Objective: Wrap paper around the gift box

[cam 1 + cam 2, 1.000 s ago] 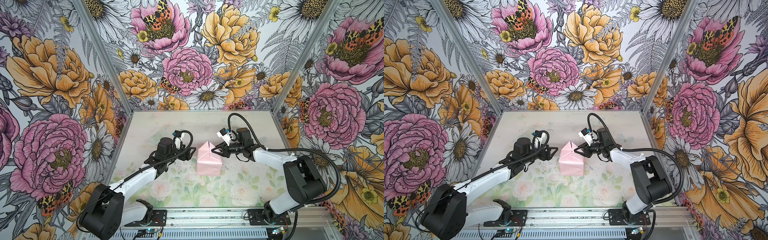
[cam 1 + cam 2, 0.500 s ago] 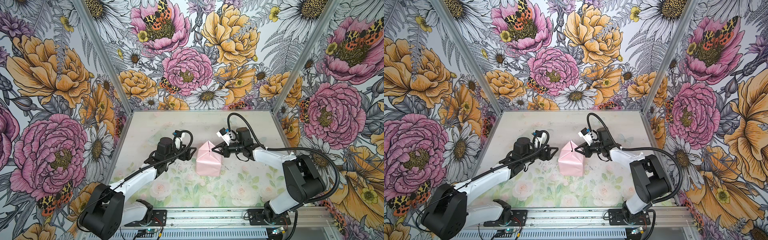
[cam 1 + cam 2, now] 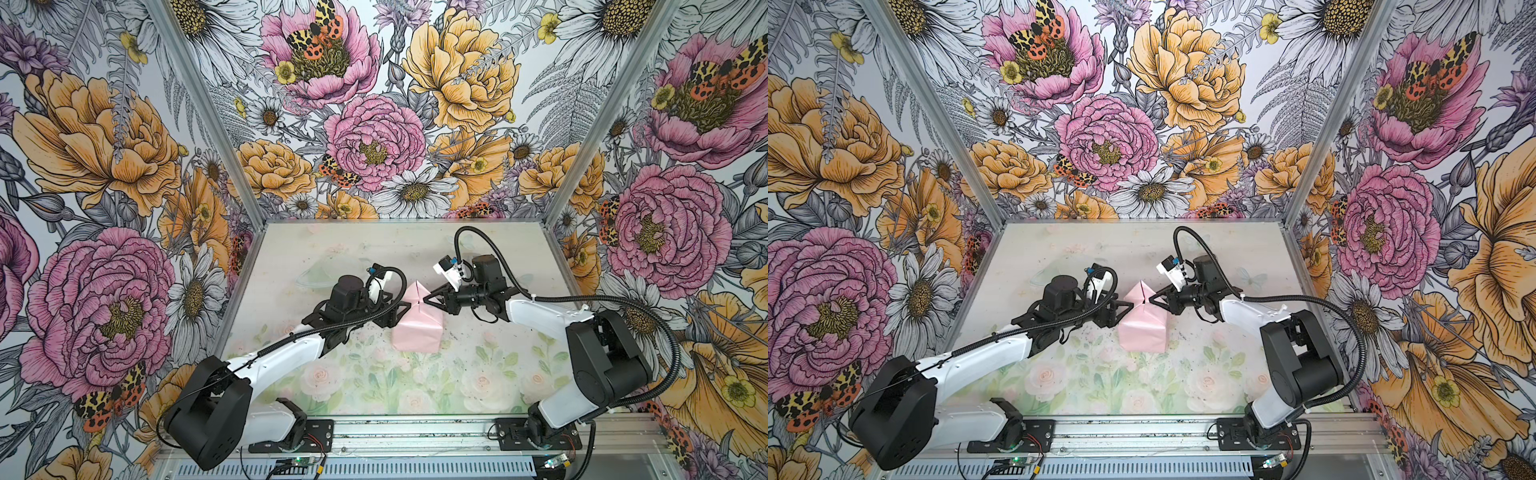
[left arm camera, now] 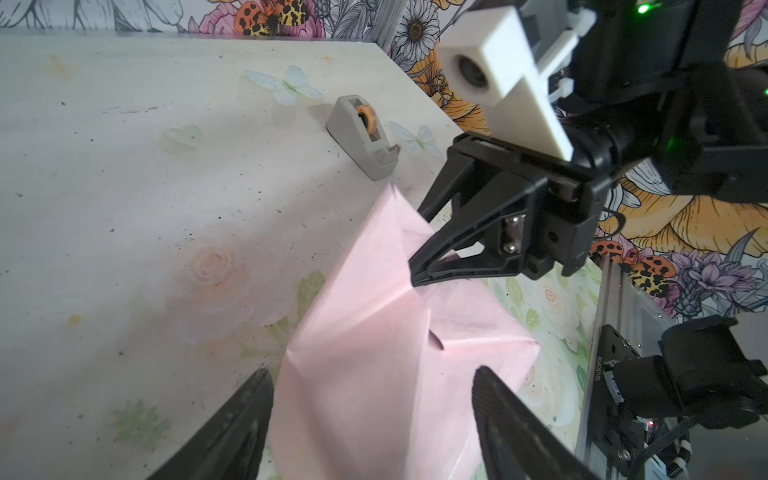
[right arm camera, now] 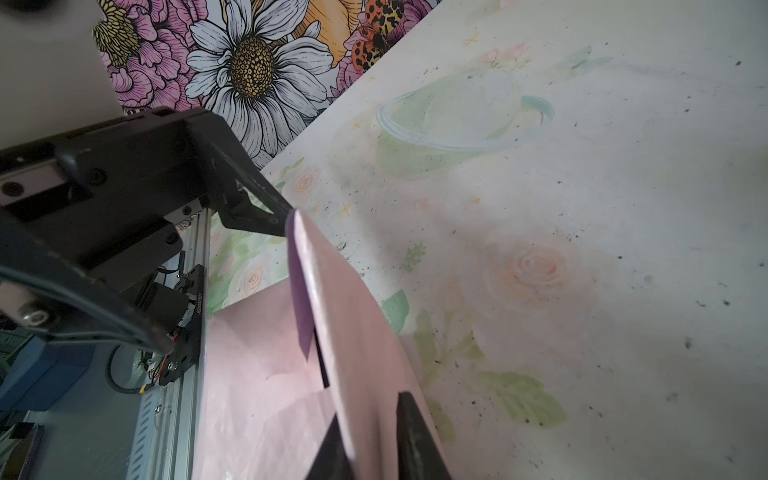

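- Right hand (image 5: 368,415) is almost closed, its two black fingers pinching a raised flap of the paper (image 3: 417,332) between them.
- Left hand (image 4: 372,370) is spread wide, with one finger on each side of the wrapped parcel straight ahead of it. Whether those fingers press on the parcel cannot be told.
- Between the two hands, the paper sits on the floral-printed counter (image 3: 332,249). It is folded into a squarish, boxy parcel with its pale pink face outward, lightly creased.
- At the end held by the right hand, the paper rises to a pointed, tent-like peak. In the right wrist view, one fingertip of the left hand sits just beside that peak.
- A narrow lilac-purple strip of the paper's other face shows along the edge of the pinched flap.
- The gift box is hidden inside the paper; only its blocky outline shows.
- Beyond the parcel from the left hand, a grey tape dispenser (image 4: 363,137) with an orange core stands on the counter, apart from the paper.
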Robot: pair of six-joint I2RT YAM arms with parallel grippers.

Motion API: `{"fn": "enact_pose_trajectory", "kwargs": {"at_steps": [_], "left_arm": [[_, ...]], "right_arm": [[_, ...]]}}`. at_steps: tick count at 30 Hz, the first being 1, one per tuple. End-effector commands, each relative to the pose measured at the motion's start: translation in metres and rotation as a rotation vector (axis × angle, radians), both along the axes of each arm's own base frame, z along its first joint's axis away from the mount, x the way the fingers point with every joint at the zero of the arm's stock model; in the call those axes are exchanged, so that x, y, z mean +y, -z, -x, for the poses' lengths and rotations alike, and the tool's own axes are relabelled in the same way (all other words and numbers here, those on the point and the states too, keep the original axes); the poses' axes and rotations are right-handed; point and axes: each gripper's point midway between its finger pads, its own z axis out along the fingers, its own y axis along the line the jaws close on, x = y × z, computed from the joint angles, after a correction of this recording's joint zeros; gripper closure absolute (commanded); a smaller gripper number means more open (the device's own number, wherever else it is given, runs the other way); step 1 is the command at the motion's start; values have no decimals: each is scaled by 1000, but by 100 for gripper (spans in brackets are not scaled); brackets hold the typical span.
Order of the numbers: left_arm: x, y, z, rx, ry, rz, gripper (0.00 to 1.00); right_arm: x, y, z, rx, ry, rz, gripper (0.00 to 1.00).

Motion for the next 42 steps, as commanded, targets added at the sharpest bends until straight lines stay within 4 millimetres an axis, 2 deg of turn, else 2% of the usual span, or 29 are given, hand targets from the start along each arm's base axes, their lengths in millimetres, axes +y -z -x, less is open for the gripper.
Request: {"fn": "enact_pose_trajectory", "kwargs": {"at_steps": [1,5,9,12,20,23,29,35,42], "left_arm": [[-4,-20,-7,-83,-46,-50,25],[-14,-18,-1,-109,-51,-125,30],[-32,-13,11,-138,25,-157,36],[-47,-17,19,-180,97,-150,43],[-69,-11,15,-190,149,-162,66],[-75,-8,14,-186,158,-170,70],[-72,8,11,-155,154,-223,84],[-65,37,14,-89,160,-310,90],[-57,53,16,-44,148,-361,92]], "right_arm": [[-1,-5,-3,-32,15,17,81],[-2,-6,-4,-34,18,17,82],[-1,-5,-3,-30,15,11,82],[-1,-6,-3,-32,15,9,82],[-1,-6,-2,-32,14,7,83],[0,-6,-1,-30,11,7,83],[0,-7,0,-32,10,4,83],[1,-9,0,-40,8,1,82],[1,-24,0,-72,1,-22,64]]}}
